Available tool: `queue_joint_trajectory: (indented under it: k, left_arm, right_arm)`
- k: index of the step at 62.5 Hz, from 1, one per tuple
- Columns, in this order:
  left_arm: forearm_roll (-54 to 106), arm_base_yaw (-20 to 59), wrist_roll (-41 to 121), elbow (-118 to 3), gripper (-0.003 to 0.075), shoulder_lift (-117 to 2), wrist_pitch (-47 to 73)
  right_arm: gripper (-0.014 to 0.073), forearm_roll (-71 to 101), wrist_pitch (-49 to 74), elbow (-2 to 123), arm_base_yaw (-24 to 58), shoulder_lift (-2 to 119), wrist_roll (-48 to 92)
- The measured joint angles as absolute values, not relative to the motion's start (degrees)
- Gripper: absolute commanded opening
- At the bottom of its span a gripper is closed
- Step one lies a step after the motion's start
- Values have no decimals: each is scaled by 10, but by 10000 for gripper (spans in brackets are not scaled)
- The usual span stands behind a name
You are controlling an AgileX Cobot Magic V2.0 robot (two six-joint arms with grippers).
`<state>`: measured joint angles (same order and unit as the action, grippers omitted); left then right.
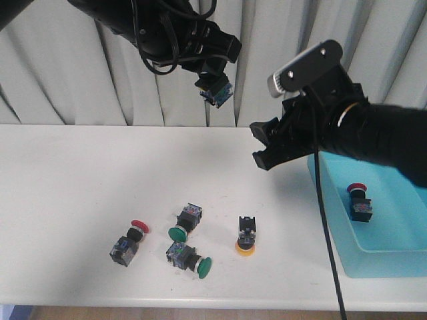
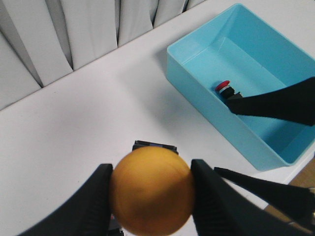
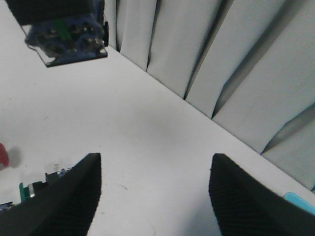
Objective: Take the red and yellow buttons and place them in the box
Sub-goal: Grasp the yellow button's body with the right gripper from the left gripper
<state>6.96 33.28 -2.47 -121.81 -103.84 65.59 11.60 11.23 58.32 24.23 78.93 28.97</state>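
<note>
From the front, the left claw (image 1: 215,87) hangs high above the white counter (image 1: 80,173), in front of the pleated curtain (image 1: 60,73), gripping a switch whose blue-grey underside faces the camera; its cap cannot be seen from here. The left wrist view supplies that: a round yellow cap (image 2: 151,191) fills the space between the two black fingers (image 2: 88,206), which press against it on either side, so this claw is closed on the yellow button (image 1: 216,91). The same wrist view looks down into the turquoise box (image 2: 197,54), where one red button (image 2: 225,88) lies on the floor, partly covered by a dark arm; the front view shows that button (image 1: 359,200) near the box's far end, with the box (image 1: 373,263) at the counter's right edge. The right claw (image 1: 267,145) hovers just left of the box, and its own camera shows the fingers (image 3: 64,196) spread wide with only bare counter between them. The front view shows all the loose switches on the counter: another red button (image 1: 129,241) to the left, two green-capped switches (image 1: 187,241) beside it, and a second yellow button (image 1: 246,237) standing cap-down.
</note>
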Motion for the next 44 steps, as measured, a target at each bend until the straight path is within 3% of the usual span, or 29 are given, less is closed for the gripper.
queue_joint_trajectory:
  k: [18, 44]
  left_arm:
    - [83, 333, -52, -1218, 4, -1043, 635]
    - [120, 333, -54, -1205, 10, -1063, 639]
  right_arm:
    - [448, 121, -45, 499, 281, 792, 340]
    - [517, 88, -99, 498, 322, 801, 358]
